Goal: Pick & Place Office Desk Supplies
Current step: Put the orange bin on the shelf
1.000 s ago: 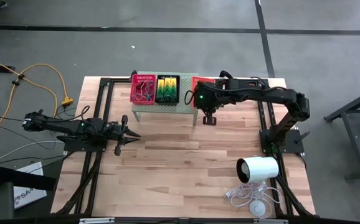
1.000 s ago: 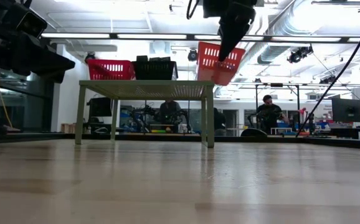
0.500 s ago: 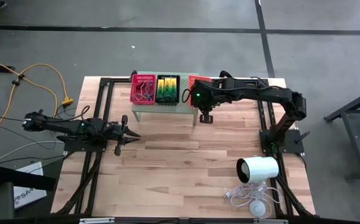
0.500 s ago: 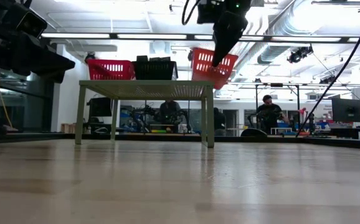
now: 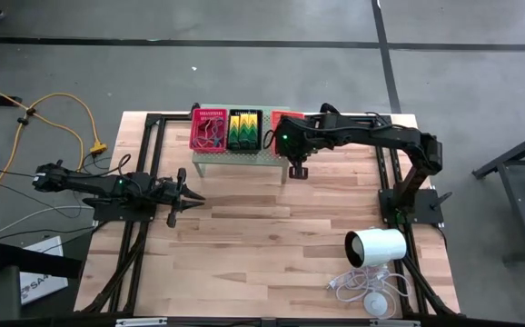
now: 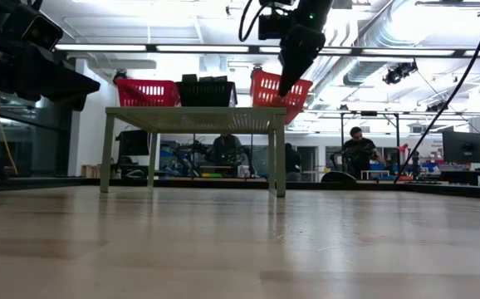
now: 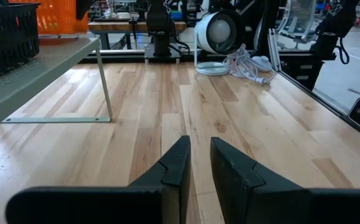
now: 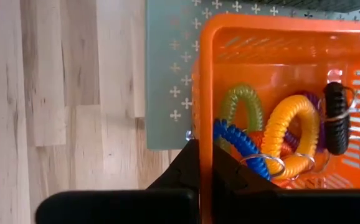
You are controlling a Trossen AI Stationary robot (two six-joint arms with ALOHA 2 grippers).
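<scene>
Right wrist view: fingers [image 8: 206,163] pinch orange mesh tray [image 8: 279,43] wall

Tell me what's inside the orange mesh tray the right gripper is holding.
The orange mesh tray holds coiled spiral rings: green, yellow-orange, blue, black, a purple one mostly hidden, with metal key rings. The right gripper covers the tray's near corner.

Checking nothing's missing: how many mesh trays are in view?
3. Pink-red tray and black tray sit on the green stand; orange tray is held by the right gripper above it.
</scene>
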